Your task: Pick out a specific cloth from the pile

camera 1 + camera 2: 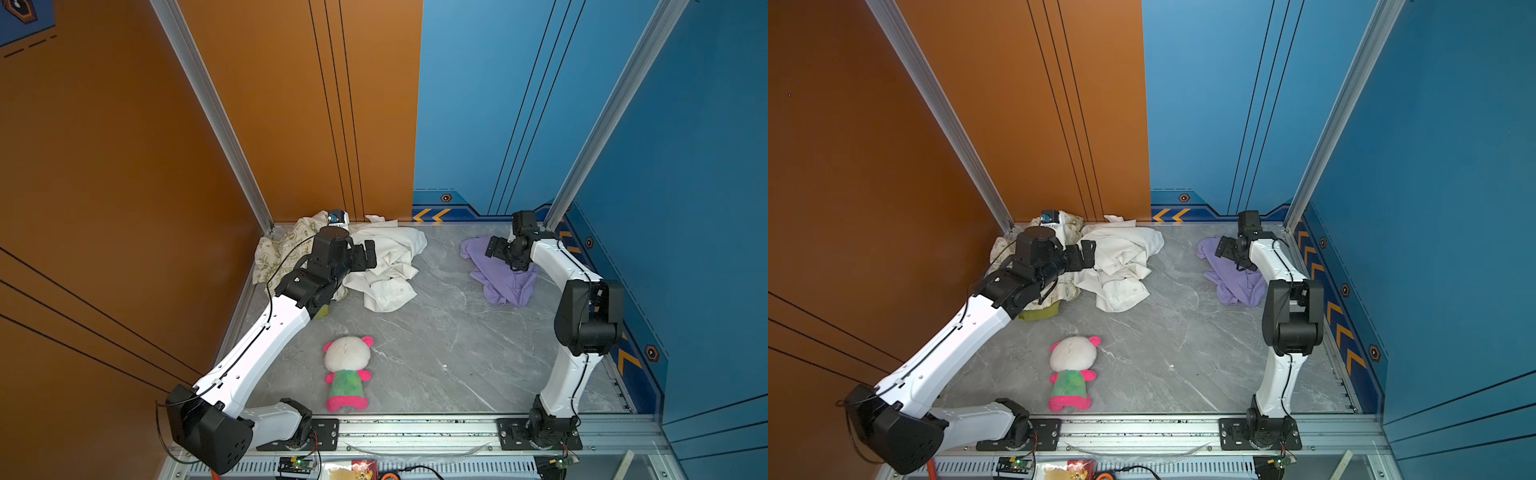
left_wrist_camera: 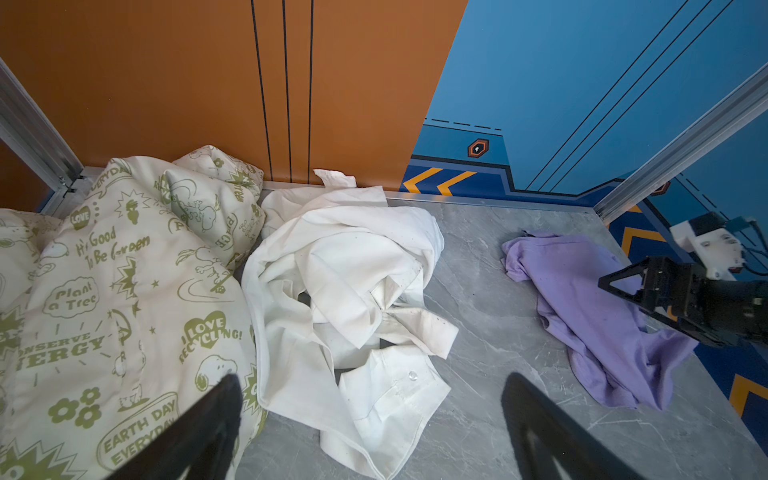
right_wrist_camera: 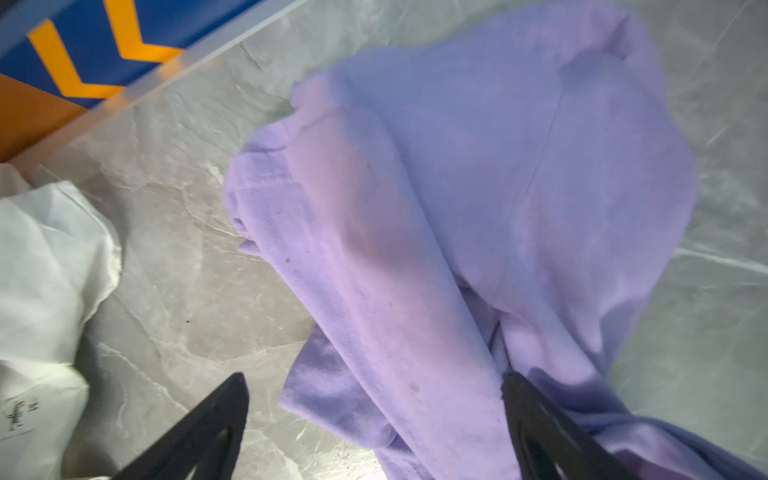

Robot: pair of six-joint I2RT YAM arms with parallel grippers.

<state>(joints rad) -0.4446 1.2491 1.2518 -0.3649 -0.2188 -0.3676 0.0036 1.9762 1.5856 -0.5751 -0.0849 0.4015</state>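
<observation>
On the grey marbled worktop [image 1: 436, 332], the plain lavender-purple soft cloth [image 1: 505, 286] lies well apart from the heap of white and green-printed fabrics [image 1: 386, 257], the right claw [image 1: 493, 248] over it and the left claw [image 1: 365, 254] both wide and empty, so the picking-out looks done and that claw need only lift clear.

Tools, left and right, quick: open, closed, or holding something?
Left tool: open, holding nothing.
Right tool: open over the lavender cloth, not gripping it.
</observation>
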